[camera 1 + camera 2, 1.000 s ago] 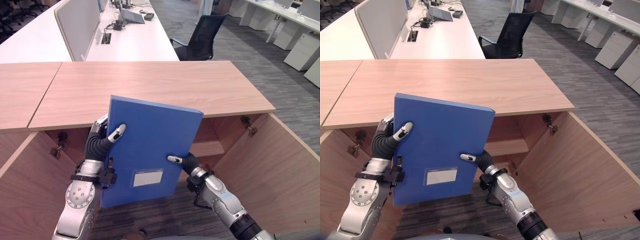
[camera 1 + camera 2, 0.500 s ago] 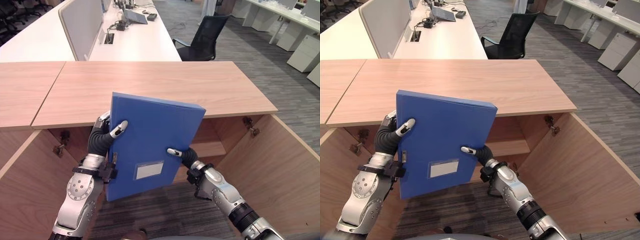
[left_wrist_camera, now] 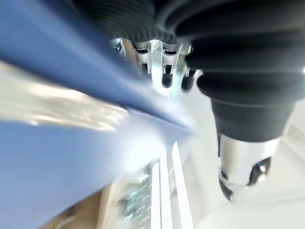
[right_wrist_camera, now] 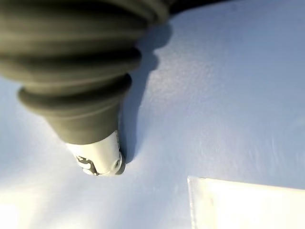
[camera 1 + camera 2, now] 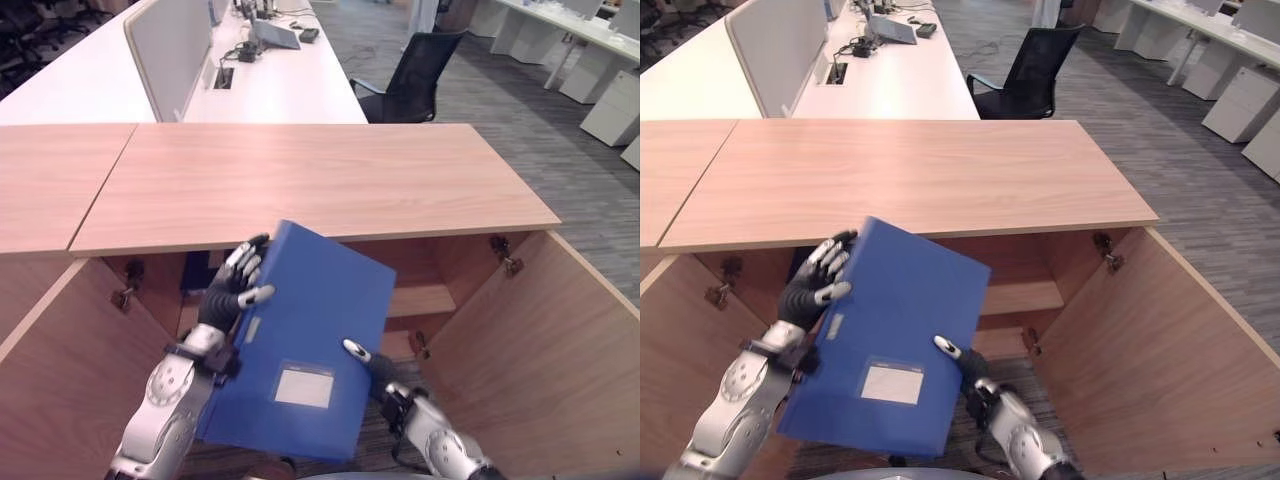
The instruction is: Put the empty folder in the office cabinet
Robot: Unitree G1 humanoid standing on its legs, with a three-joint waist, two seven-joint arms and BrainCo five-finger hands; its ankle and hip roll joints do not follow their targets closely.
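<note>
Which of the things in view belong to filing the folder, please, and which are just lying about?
Part of the job: blue folder, left hand, right hand, open cabinet.

Just lying about: black office chair, white desks, grey desk divider, laptop.

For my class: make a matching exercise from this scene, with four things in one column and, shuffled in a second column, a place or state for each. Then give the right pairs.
Things
1. blue folder
2. left hand
3. black office chair
4. cabinet door

Places or states
A. swung open on the robot's right
B. on the carpet beyond the wooden top
C. tilted, in front of the open cabinet
D. open beside the folder's upper left edge, thumb clear of its face

Pairs: 1-C, 2-D, 3-B, 4-A
</note>
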